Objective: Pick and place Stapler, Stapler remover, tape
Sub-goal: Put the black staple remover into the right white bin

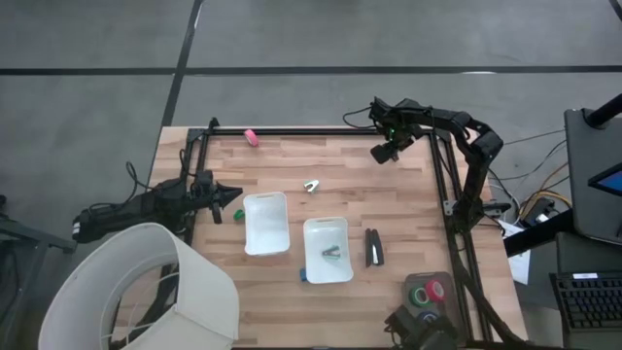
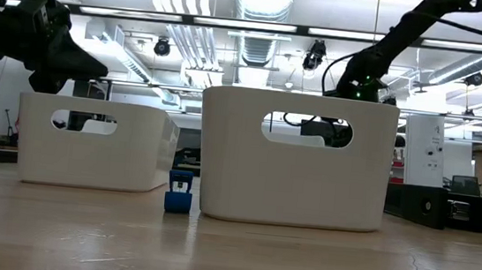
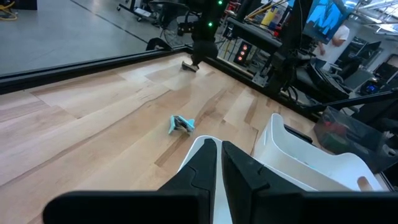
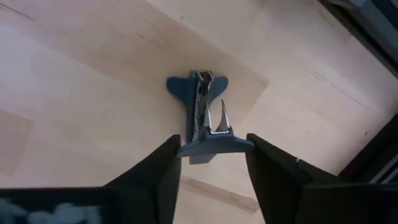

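My right gripper [image 1: 386, 152] is at the table's far right corner, shut on a dark blue stapler remover [image 4: 200, 115]. A second, light blue stapler remover [image 1: 311, 185] lies on the wood beyond the trays. A third sits inside the right white tray [image 1: 327, 249]. The black stapler [image 1: 373, 247] lies flat just right of that tray. Red, green and blue tape rolls [image 1: 428, 292] sit in a dark holder at the near right edge. My left gripper [image 1: 231, 194] is shut and empty, hovering at the left side of the left white tray [image 1: 265, 222]. My right gripper pinches the dark blue stapler remover by its wide grip end [image 4: 214, 147] between its two fingers [image 4: 166, 167], coming from above and pointing down. The remover hangs below the fingers with its other end [image 4: 198, 87] toward the wood. I cannot tell whether that end touches the table.
A small pink object [image 1: 251, 137] lies at the far edge, and a small blue object [image 2: 179, 193] stands at the near left corner of the right tray. A large white lampshade-like shape [image 1: 146, 292] covers the near left corner. Black frame rails run along the table's edges.
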